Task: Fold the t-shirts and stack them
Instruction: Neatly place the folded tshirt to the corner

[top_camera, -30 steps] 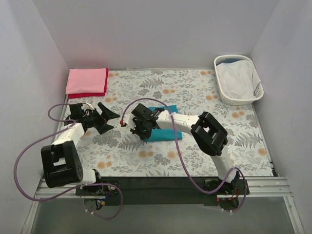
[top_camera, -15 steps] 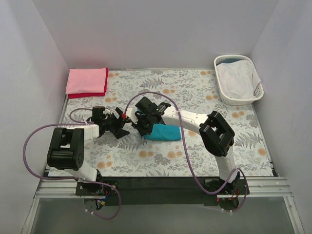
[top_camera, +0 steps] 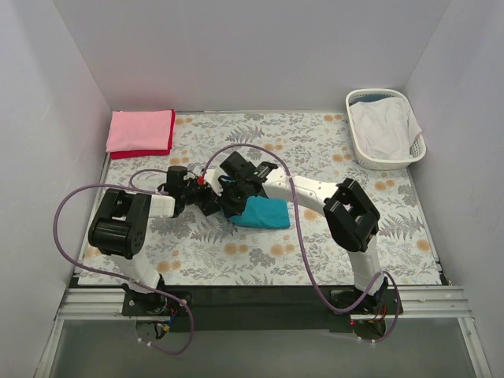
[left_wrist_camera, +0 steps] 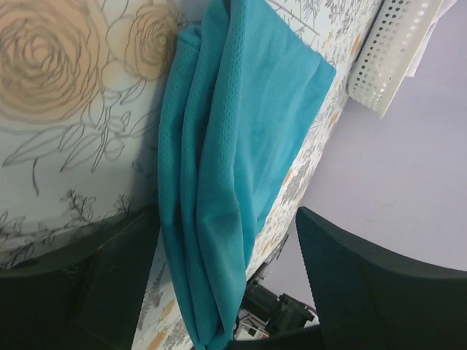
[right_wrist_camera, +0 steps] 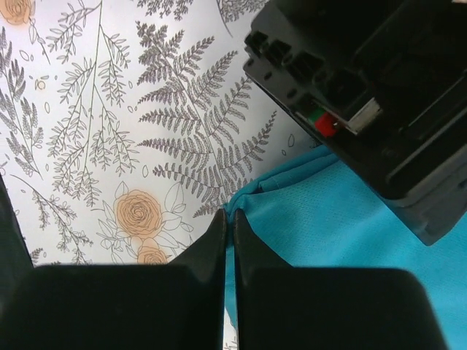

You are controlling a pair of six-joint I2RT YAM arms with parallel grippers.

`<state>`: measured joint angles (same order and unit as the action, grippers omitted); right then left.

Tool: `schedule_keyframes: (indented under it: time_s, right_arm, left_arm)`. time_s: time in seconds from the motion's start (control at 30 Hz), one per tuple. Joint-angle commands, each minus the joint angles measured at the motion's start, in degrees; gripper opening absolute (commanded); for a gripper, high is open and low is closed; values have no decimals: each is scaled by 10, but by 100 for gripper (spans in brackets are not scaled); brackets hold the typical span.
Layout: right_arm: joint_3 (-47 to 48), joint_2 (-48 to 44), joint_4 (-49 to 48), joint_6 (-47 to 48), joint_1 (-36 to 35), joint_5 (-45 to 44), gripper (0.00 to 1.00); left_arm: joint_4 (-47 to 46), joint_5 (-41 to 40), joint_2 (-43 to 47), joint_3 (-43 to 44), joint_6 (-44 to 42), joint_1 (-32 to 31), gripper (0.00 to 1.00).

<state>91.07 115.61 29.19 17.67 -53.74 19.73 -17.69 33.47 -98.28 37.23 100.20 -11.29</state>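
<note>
The right gripper (right_wrist_camera: 228,222) pinches the edge of the teal t-shirt (right_wrist_camera: 328,248). The left gripper (left_wrist_camera: 225,219), fingers spread, straddles its folded end.

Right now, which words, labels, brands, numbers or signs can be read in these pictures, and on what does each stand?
None: no readable text in any view.
The teal t-shirt, pink t-shirt, white laundry basket and floral table cover bear no lettering.
The red and green spot on the left arm shows no letters.
</note>
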Motion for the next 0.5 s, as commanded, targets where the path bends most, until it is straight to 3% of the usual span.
schedule_keyframes:
  time_s: [0.0,0.13,0.47]
  right_arm:
    - [36,-23,-3,-25,6,20,1]
    - [40,-21,-3,-35,6,29,1]
    - [60,-1,-9,-50,7,26,1]
  left_arm:
    - [24,-63,-31,19,-5,-3,73]
    - [36,-76,-51,49,-9,-4,62]
    - [42,-104,-96,100,-15,-13,44]
